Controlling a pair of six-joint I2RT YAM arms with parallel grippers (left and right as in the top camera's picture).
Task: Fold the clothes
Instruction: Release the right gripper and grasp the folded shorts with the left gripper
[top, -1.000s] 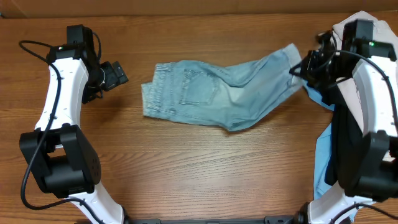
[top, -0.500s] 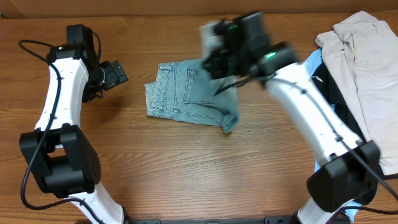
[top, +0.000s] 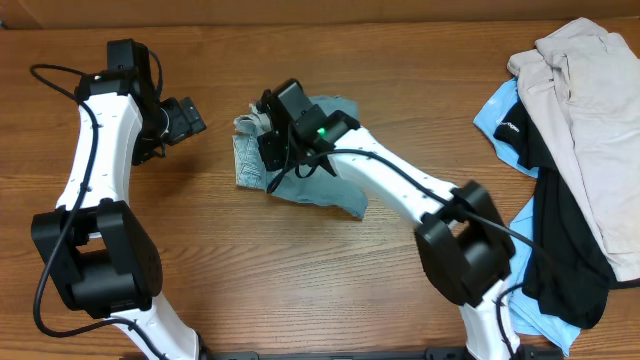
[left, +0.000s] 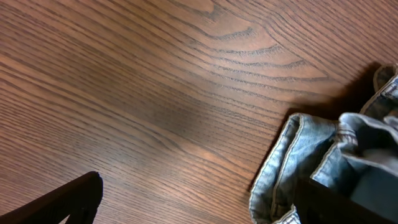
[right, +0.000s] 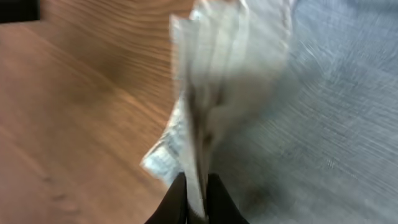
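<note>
Denim shorts (top: 252, 165) crumpled | right jaws apparently pinching hem | left jaws spread

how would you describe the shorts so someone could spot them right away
On the wooden table, look centre-left, away from the pile at the right edge. The denim shorts lie there partly folded, the right tool pinching one edge. Only they are faded light-blue denim; the pile is beige, black and sky-blue.

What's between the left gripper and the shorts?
Nothing visible. Only bare table lies between the left gripper and the near edge of the shorts. The right gripper is clamped on a fold of denim over that end and might crowd a grasp there.
</note>
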